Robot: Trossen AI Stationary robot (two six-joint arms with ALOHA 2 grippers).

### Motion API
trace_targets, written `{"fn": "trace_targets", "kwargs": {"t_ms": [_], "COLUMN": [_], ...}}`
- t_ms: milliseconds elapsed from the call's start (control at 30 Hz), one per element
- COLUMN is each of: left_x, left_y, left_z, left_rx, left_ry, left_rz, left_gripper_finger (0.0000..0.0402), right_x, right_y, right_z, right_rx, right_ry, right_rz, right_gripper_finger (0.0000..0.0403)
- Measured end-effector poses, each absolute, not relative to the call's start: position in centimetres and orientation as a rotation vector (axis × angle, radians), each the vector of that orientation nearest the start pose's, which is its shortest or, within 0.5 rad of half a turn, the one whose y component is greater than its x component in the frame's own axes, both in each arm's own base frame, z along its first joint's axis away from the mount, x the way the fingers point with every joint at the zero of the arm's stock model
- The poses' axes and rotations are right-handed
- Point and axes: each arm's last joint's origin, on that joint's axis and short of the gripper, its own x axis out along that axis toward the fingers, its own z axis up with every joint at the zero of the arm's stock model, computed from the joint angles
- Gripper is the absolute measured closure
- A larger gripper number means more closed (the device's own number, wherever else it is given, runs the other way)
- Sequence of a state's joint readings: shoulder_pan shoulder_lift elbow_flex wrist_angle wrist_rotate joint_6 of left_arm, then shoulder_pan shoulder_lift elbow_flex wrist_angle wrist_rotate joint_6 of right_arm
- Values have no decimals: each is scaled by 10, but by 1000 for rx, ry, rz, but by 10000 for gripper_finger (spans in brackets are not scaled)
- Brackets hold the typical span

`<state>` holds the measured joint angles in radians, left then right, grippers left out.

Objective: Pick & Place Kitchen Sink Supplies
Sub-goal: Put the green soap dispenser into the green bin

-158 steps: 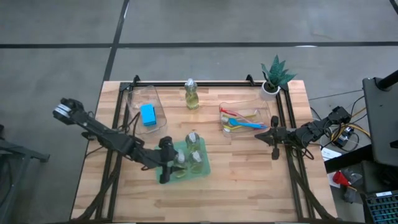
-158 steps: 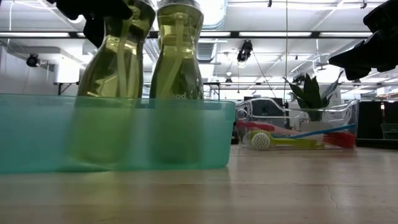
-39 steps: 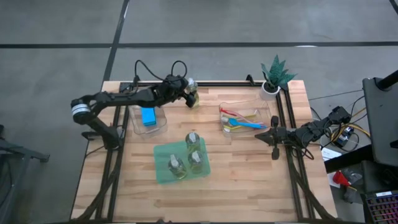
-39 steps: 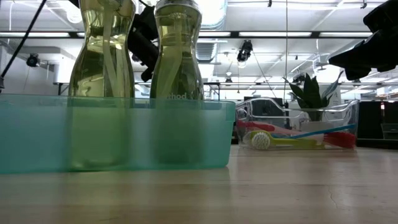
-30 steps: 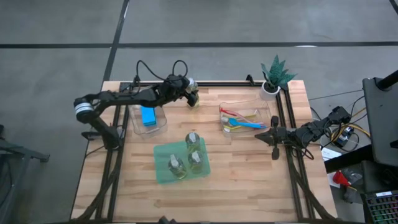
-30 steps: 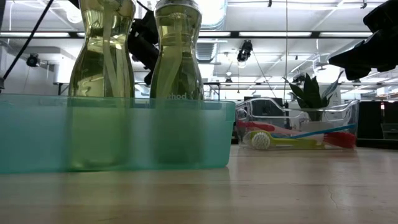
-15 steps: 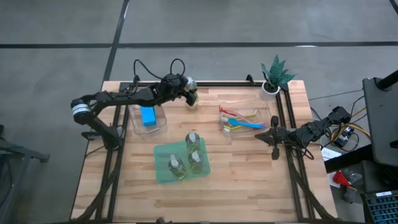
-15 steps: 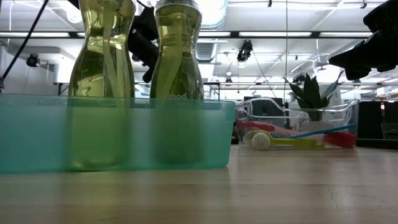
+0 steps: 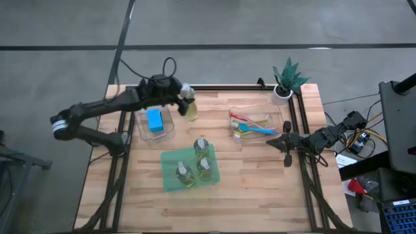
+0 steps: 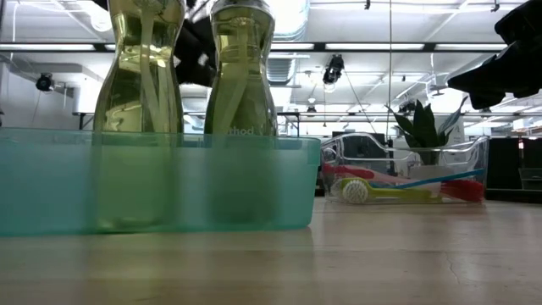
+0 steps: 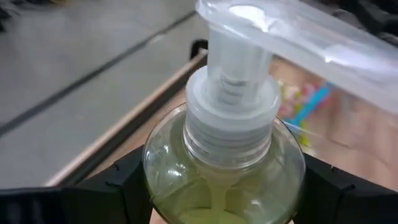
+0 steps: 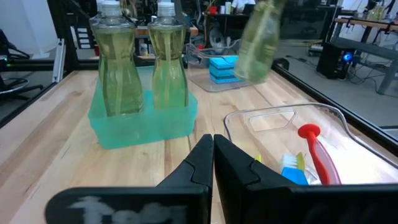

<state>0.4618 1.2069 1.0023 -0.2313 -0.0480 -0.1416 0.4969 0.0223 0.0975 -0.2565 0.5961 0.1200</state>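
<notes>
Nearest the camera in the low view, the teal tray [image 10: 161, 182] is seen with two soap bottles standing in it; the high view shows three soap bottles [image 9: 197, 164] already set in that tray, which lies well below and to the right of the left end effector [image 9: 184, 101] in that view. A fourth pump bottle [image 9: 190, 107] is clamped between the fingers of the left end effector, which is held over the table [image 9: 260, 188] just beside the clear bin with blue sponges [image 9: 154, 120]. In the left wrist view the bottle's neck and white pump [image 11: 233, 93] fill the frame, with a dark finger [image 11: 134, 183] pressed against each side of the body. It appears tilted in the right wrist view [image 12: 258, 37] and seems to be carried clear of the table.

Judged from this, the bottles are nearly sorted: three are placed, and the fourth remains to be lowered into the tray. The brushes [image 9: 252, 127] lie in their clear bin [image 9: 276, 116] just beside the right end effector [image 9: 284, 138], whose fingers are pressed together and which waits at the table's right edge.

A stack of blue sponges can be made out. The tray's free spot is hidden in the low view, and the held bottle's base is cut off in the wrist view.
</notes>
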Motion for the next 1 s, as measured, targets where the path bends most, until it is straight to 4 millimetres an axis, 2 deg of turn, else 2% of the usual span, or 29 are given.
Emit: {"fn": "trace_targets", "kwargs": {"t_ms": [167,400,567,767,1000], "left_x": [207,185,180,186,195], "left_y": [97,64,42,21,4], "left_z": [334,351,349,346,327], "left_rx": [-286,-384,-388,-411,-363], "left_ry": [423,377,438,470,524], "left_rz": [431,242,161,78,136], "left_gripper_finger": [125,124,124,124,124], "right_x": [83,83,83,83,83], "right_y": [27,27,27,27,27], "right_z": [171,171,171,171,171], "right_rx": [25,25,25,25,25], "right_ry": [149,149,149,149,149], "right_rz": [-108,-108,-108,-108,-108], "right_gripper_finger": [394,394,394,394,394]}}
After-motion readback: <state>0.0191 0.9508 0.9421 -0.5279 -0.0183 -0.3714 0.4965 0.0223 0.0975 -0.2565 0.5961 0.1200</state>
